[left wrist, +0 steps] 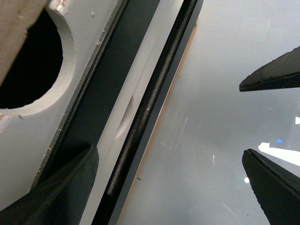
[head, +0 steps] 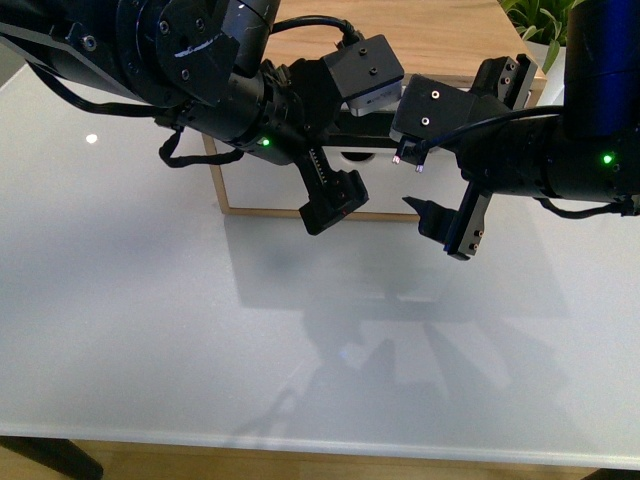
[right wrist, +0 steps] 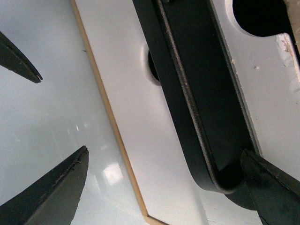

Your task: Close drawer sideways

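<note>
Nearest me is the white table (head: pixel 130 340), glossy enough to carry the shadows of both arms. Above it the left gripper (left wrist: pixel 169 152) hangs with its fingers spread wide. In its wrist view one finger (left wrist: pixel 65 187) lies over the white front of the drawer (left wrist: pixel 28 136) beside the black bar handle (left wrist: pixel 150 103), while the other is over bare table, and nothing is held between them. The right gripper (right wrist: pixel 164 153) is spread wide too, holding nothing, with one finger over the table and the other at the rounded end of the handle (whether it touches the bar I cannot tell from here). Just behind both grippers the drawer faces me, set low in a wooden box (head: pixel 430 30) on the far middle of the table. The half-round notch (left wrist: pixel 33 61) in its top edge shows dark inside. I cannot tell how far the drawer stands out of the box. Farthest back, at the right corner, I see the green leaves of a plant (head: pixel 530 15).
</note>
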Motion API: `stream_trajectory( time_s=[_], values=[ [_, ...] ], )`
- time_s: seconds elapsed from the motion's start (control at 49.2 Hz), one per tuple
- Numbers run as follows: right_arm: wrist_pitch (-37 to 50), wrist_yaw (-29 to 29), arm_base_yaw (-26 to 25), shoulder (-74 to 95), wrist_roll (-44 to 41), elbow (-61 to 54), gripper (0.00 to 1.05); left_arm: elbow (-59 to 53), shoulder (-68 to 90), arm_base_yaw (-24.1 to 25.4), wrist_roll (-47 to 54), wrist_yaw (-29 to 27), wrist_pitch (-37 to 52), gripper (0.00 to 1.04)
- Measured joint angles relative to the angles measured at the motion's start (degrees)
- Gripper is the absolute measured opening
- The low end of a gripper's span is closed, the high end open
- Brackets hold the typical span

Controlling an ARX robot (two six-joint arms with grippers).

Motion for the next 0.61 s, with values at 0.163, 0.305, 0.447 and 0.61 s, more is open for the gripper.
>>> stream_trajectory(
  time_s=[0.163, 0.305, 0.447, 0.61],
  values=[
    [0.7, 0.5, -0.1, 1.1, 0.0, 1.1, 0.96, 1.7, 0.9, 0.1, -1.4, -0.6, -0.6, 0.96],
    [0.7, 0.7, -0.1, 1.1, 0.1, 1.0, 0.96, 2.1, 0.9, 0.2, -1.9, -0.4, -1.6, 0.96],
    [0.7, 0.1, -0.1, -0.2, 1.2, -0.3, 0.96, 1.6, -0.2, 0.5, -1.9, 0.8, -2.7, 0.96],
    [1.3, 1.4, -1.2, -3.6, 6.1, -5.1, 0.96, -2.2, -4.2, 2.2, -4.2, 1.3, -1.7, 0.96]
  ],
)
